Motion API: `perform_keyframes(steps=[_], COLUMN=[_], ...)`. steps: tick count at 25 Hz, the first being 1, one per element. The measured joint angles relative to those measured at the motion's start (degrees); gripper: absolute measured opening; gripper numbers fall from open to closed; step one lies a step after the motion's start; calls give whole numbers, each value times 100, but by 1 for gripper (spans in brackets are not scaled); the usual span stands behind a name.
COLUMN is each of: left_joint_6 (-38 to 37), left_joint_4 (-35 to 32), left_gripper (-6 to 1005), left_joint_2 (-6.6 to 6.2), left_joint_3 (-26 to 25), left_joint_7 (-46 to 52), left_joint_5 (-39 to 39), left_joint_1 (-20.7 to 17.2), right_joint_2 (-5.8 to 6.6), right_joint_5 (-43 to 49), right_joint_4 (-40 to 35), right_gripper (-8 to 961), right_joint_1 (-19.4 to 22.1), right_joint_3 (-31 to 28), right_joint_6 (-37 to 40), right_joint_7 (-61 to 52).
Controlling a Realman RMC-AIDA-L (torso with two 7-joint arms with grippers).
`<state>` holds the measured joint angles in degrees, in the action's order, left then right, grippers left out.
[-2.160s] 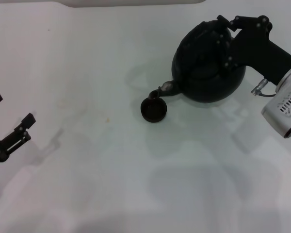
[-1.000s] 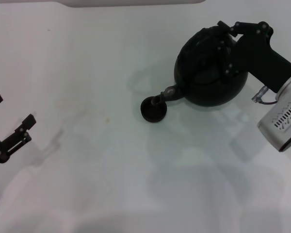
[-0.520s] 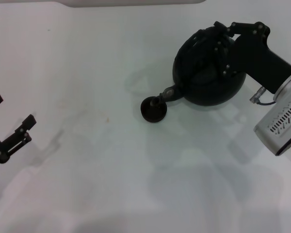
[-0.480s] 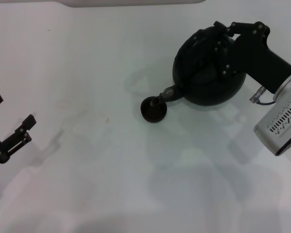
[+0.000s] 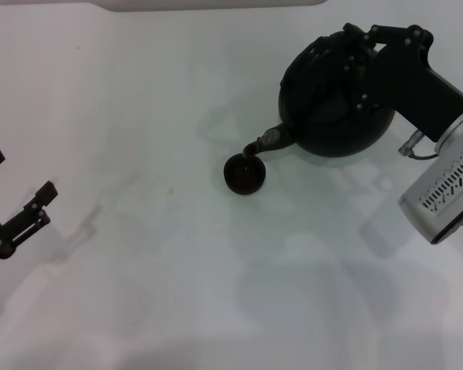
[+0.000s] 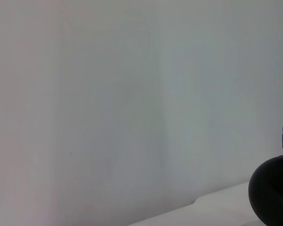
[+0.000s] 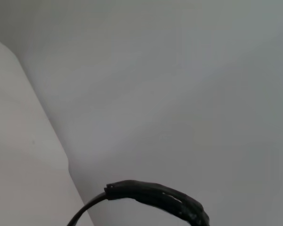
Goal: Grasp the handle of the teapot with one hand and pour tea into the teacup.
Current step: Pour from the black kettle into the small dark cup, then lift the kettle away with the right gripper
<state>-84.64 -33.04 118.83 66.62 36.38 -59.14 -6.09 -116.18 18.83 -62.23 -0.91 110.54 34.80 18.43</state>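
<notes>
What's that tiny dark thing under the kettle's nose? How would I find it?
Start at the big round black teapot that the right gripper holds at the far right of the white table. Follow its short spout down to the teacup below its tip: a small dark bowl, no handle, much smaller than the teapot.

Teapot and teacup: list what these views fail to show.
- Handle: in the head view, covered by the right gripper.
- Inside of the teacup: head view, too dark and small to show any tea.
- Teapot: left wrist view cuts it off at the frame edge.
- Right wrist view: no cup or spout visible.
</notes>
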Motion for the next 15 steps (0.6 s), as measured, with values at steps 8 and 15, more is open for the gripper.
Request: perform_keyframes(steps=[8,15], left_joint_6=[-2,-7], left_joint_4=[-8,-14], left_gripper=[862,862], left_joint_2=[-9,-16], left_joint_3=[0,-49], left_joint_7=[0,1], left_joint_5=[0,-1], left_joint_1=[2,5], right_joint_2=[0,0], right_joint_5=[-3,-3], right_joint_4=[17,32], right_gripper=[105,107], right_joint_1=[1,-5], right_joint_3=[53,70], right_joint_6=[-1,0], right_joint_7=[159,307])
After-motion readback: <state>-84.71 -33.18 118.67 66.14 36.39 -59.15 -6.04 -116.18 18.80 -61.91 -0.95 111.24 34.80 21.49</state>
